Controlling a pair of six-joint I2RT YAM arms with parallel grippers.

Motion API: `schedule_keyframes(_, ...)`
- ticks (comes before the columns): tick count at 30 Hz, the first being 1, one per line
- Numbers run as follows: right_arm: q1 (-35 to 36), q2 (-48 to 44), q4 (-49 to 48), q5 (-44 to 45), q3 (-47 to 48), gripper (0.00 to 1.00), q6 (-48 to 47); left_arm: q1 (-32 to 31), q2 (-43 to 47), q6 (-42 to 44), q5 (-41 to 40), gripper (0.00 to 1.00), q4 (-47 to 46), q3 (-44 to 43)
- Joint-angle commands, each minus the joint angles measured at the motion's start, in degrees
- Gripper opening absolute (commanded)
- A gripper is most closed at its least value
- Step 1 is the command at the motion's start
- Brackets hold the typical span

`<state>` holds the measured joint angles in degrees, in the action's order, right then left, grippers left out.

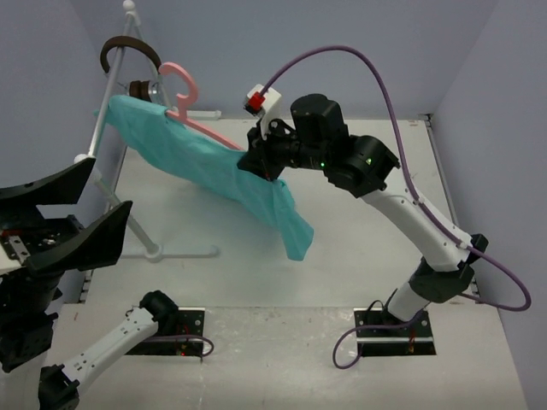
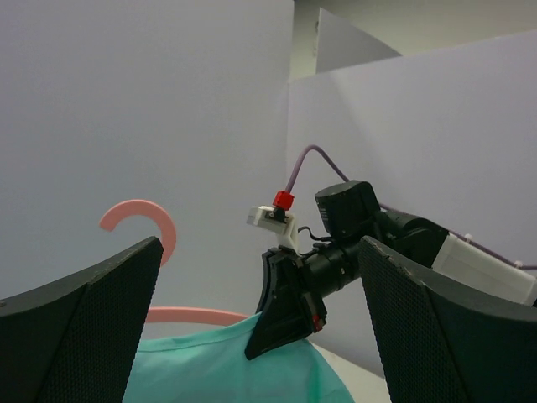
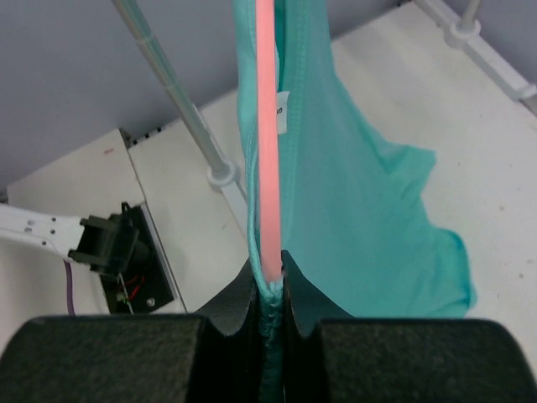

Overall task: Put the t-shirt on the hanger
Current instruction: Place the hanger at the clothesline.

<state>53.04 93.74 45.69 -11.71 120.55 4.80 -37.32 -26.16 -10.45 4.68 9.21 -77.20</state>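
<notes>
Top external view: t-shirt (image 1: pixel 214 171) drapes along hanger (image 1: pixel 184 90), apparently mostly on; right gripper (image 1: pixel 261 162) pinches both at one end, left gripper (image 1: pixel 73 213) gapes empty; release seemingly remains.

We find soft, even light in all three views, and it seems to come from above. In the top view the table (image 1: pixel 342 256) is bright, almost washed out, and the shadows on it are very faint, with no sharp edge. The left gripper (image 1: pixel 112 183) stands very close to this camera, so it looks dark and a little blurred. Two small green lamps (image 1: pixel 320 162) glow on the right arm (image 1: pixel 427 231). In the left wrist view the walls (image 2: pixel 126 101) are pale and flat, without glare. In the right wrist view the hanger (image 3: pixel 267 126) looks overexposed, nearly glowing. Light passes through the thin t-shirt (image 3: pixel 352 193), and the right gripper (image 3: pixel 268 273) at the bottom edge is black and out of focus.
</notes>
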Motion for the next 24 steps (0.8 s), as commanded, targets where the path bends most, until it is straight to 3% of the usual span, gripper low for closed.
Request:
schedule_keyframes(1, 0.5, 10.0, 7.6, 0.5, 13.0, 0.00, -1.8, 0.0, 1.1, 1.1, -4.0, 1.00, 4.1, -1.5)
schedule_keyframes(4, 0.5, 15.9, 8.4, 3.9, 19.4, 0.00, -2.3, 0.0, 1.4, 1.4, -4.4, 1.00, 5.8, -3.3)
schedule_keyframes(12, 0.5, 19.2, 1.5, 2.8, 15.1, 0.00, -4.1, 0.0, 2.2, 3.1, -5.9, 1.00, 9.8, -4.1)
schedule_keyframes(17, 1.3, 16.8, -14.6, -3.3, 6.0, 0.00, -9.0, 0.0, 3.5, 4.0, -7.5, 1.00, 9.9, -1.9)
schedule_keyframes(24, 1.4, 26.4, -19.4, -9.2, 17.3, 0.00, -12.0, 0.0, 4.8, 4.5, -9.3, 1.00, 10.4, -0.6)
